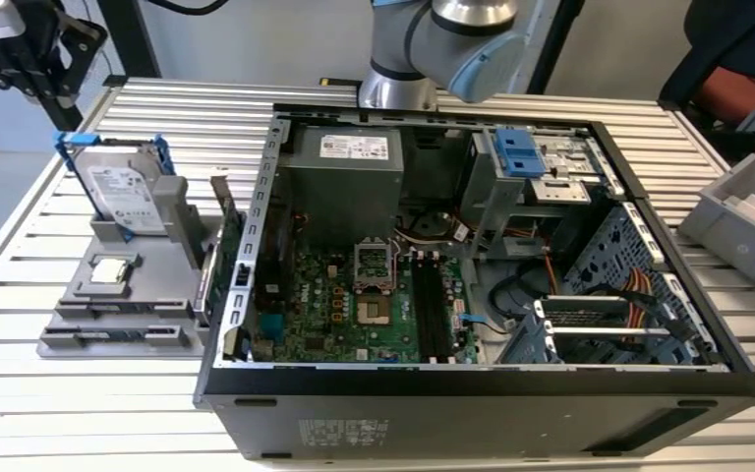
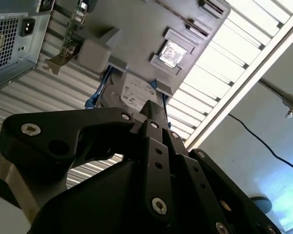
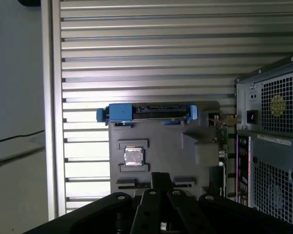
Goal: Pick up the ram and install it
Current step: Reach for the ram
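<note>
A thin dark stick that I take for the ram (image 1: 118,335) lies in the slot nearer the processor in the grey holder (image 1: 76,305) on the exterior view's left. In the first wrist view the same strip (image 3: 132,182) runs below the processor, partly behind the fingertips. My black gripper (image 1: 60,88) hangs high above the holder's back end, well clear of it. In both wrist views the fingers (image 3: 158,179) (image 2: 154,111) meet in one tip with nothing between them. The black memory slots (image 1: 431,305) sit on the green motherboard inside the open case.
The holder also carries a silver hard drive with blue clips (image 1: 122,192), a square processor (image 1: 110,270) and an upright green card with a metal bracket (image 1: 227,265). The open computer case (image 1: 483,379) fills the middle of the slatted table. A grey bin (image 1: 745,211) stands at the exterior view's right.
</note>
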`<state>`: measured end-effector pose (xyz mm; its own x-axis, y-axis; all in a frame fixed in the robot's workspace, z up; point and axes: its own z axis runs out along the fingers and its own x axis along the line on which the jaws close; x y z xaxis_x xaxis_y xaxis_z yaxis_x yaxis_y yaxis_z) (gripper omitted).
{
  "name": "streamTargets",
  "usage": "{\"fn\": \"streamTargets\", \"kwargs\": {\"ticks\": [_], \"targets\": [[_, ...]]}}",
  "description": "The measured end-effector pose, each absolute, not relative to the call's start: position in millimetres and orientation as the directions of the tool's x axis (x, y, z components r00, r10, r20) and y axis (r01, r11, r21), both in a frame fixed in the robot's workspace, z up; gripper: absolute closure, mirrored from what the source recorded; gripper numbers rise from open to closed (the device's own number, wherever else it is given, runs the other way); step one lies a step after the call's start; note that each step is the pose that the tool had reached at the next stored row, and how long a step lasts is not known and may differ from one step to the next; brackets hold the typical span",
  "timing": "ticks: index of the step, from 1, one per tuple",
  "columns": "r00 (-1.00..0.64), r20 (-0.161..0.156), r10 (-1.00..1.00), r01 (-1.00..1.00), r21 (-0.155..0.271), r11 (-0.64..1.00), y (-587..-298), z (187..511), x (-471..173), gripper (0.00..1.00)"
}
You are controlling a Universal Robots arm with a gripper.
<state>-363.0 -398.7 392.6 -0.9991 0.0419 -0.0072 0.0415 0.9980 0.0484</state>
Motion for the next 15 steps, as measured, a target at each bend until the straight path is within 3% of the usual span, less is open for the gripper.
{"fn": "streamTargets", "kwargs": {"ticks": [15], "targets": [[-0.999, -0.007, 0.040, 0.040, 0.048, 0.998, -424.9, 392.2, -363.3, 1.00]]}}
